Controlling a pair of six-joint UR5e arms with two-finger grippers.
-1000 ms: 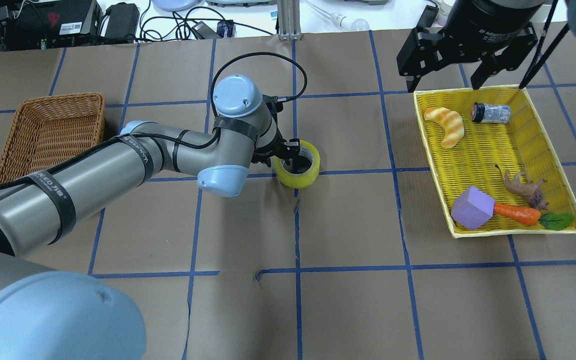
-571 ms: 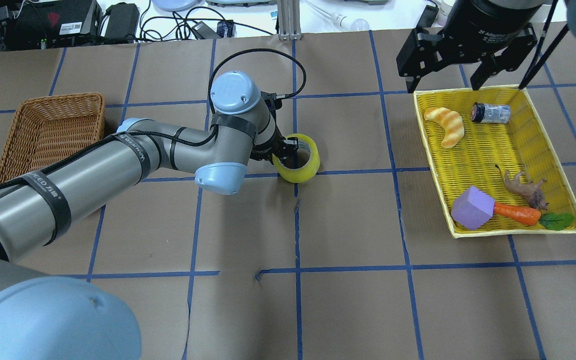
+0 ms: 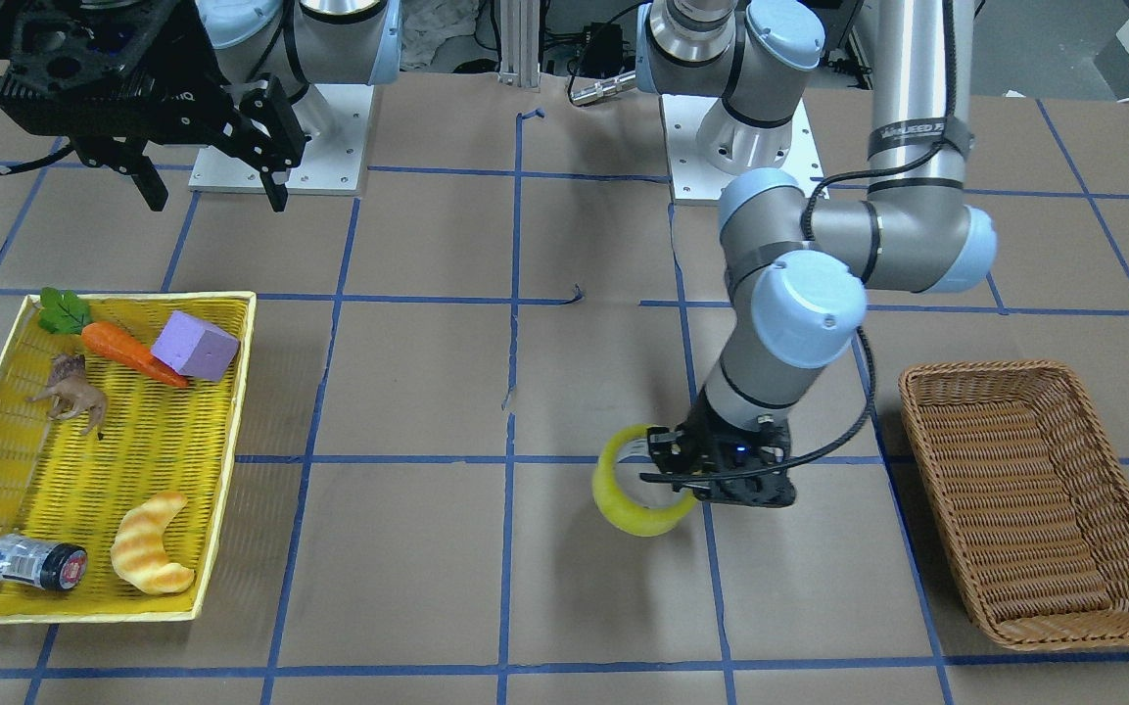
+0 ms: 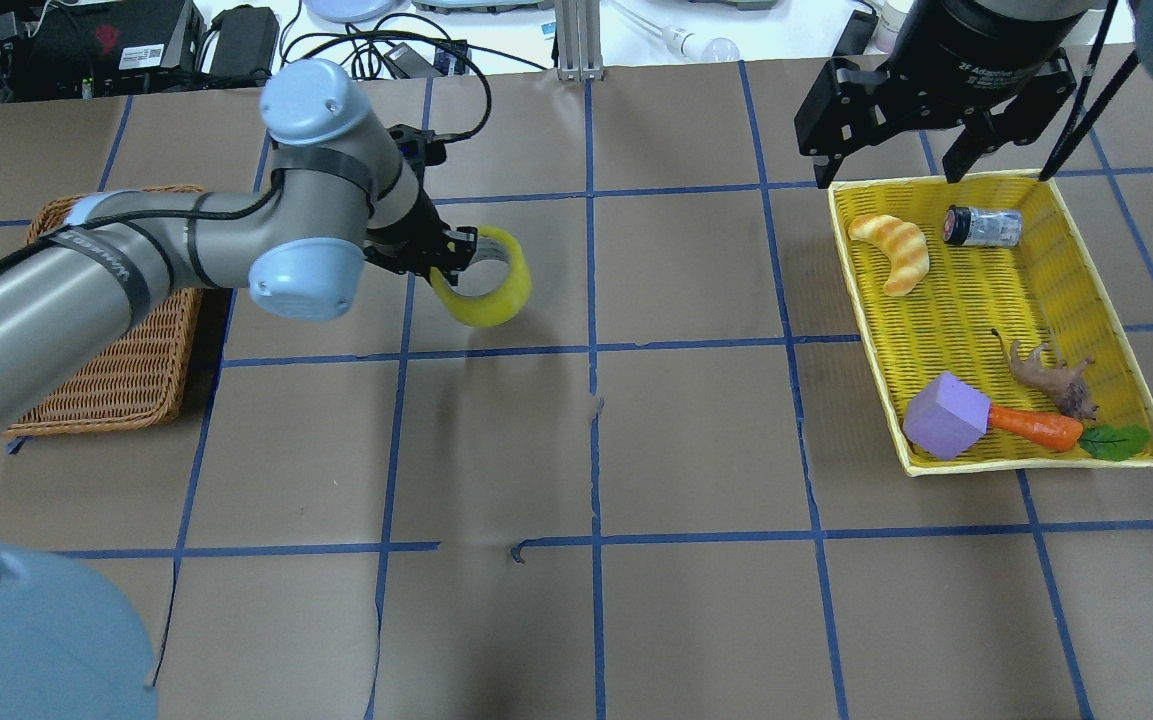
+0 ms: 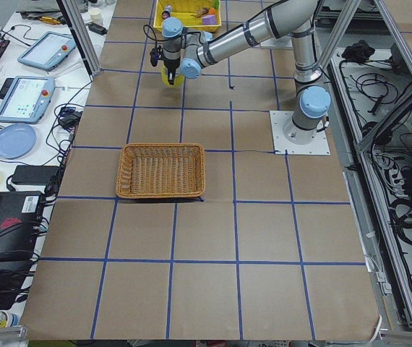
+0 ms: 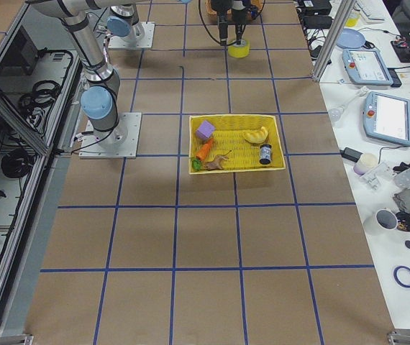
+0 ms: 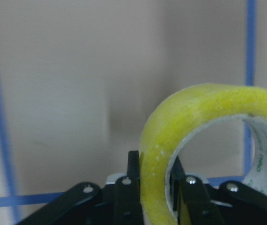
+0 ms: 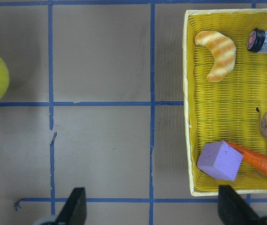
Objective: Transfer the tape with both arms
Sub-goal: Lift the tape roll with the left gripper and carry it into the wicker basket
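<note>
The yellow-green tape roll (image 4: pixel 492 300) hangs tilted above the table, left of centre, between the middle grid line and the wicker basket. My left gripper (image 4: pixel 456 262) is shut on the roll's wall, one finger inside the core and one outside. The left wrist view shows this grip on the tape (image 7: pixel 161 136) close up. The front view shows the tape (image 3: pixel 623 494) below the left gripper (image 3: pixel 674 468). My right gripper (image 4: pixel 888 168) is open and empty, high over the far edge of the yellow tray. It also shows in the front view (image 3: pixel 217 201).
A brown wicker basket (image 4: pixel 86 425) stands at the left, partly under my left arm. A yellow tray (image 4: pixel 866 320) at the right holds a striped croissant (image 4: pixel 891 250), a small jar (image 4: pixel 981 225), a purple block (image 4: pixel 944 415), a carrot (image 4: pixel 1031 425) and a toy animal (image 4: pixel 1051 375).
My left gripper has lifted the tape off the table and carried it left, toward the wicker basket. The roll now hangs tilted. The right arm has not moved.
</note>
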